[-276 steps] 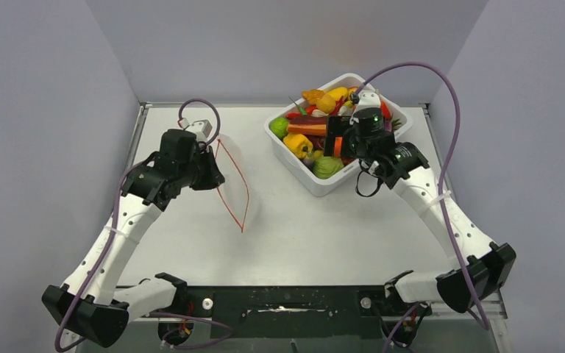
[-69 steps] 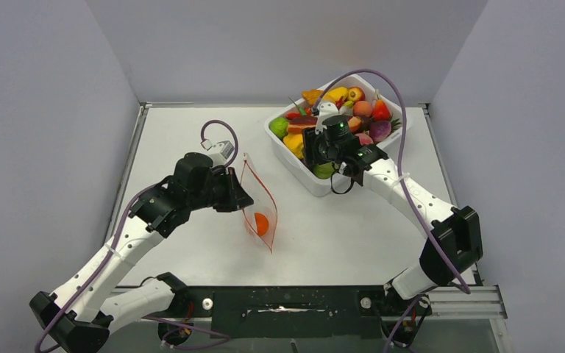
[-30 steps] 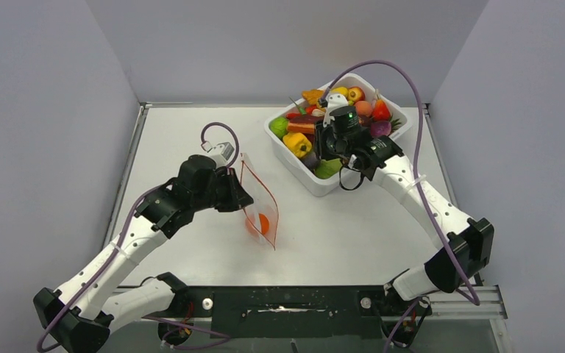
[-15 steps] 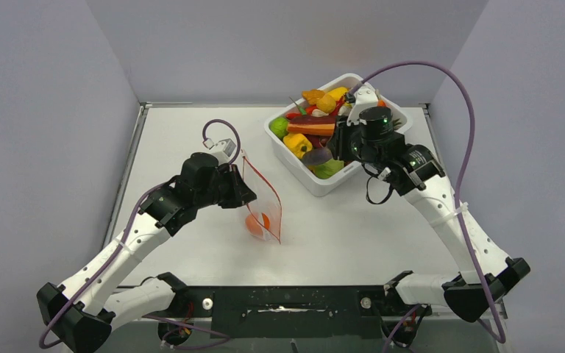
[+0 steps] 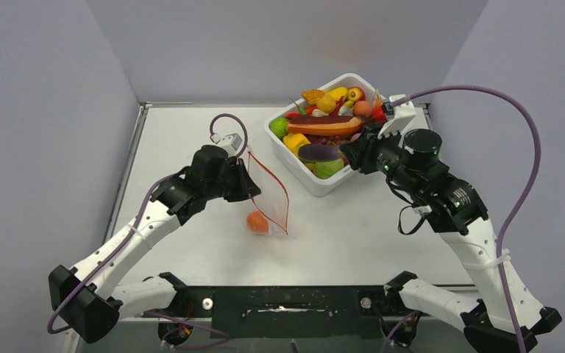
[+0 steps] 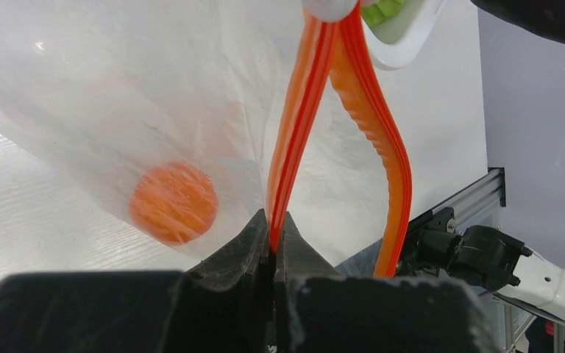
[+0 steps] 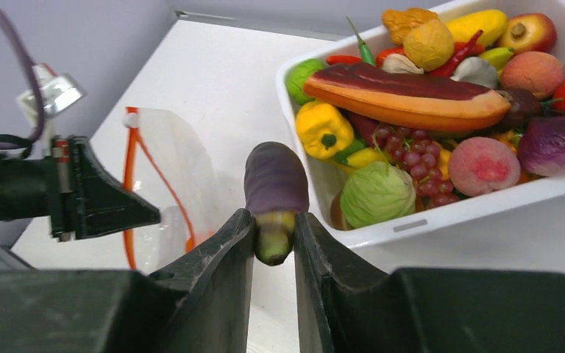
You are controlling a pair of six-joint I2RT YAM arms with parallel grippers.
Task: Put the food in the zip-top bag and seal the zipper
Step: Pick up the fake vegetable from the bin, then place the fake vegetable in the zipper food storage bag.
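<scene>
Zip-top bag (image 6: 103, 88): clear, crinkly plastic film. Zipper (image 6: 371, 125): ribbed red-orange plastic, slight sheen. Orange ball (image 6: 173, 202): matt, dimpled. Toy aubergine (image 7: 276, 176) in my right gripper (image 7: 274, 228): smooth satin plastic. Tub (image 7: 441, 213): glossy white plastic.

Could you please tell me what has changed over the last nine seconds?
The right claw has picked a purple eggplant from the white tub and lifted it. An orange ball now lies in the bag, which has shifted a little nearer the tub. The left claw stays shut on the zipper.
</scene>
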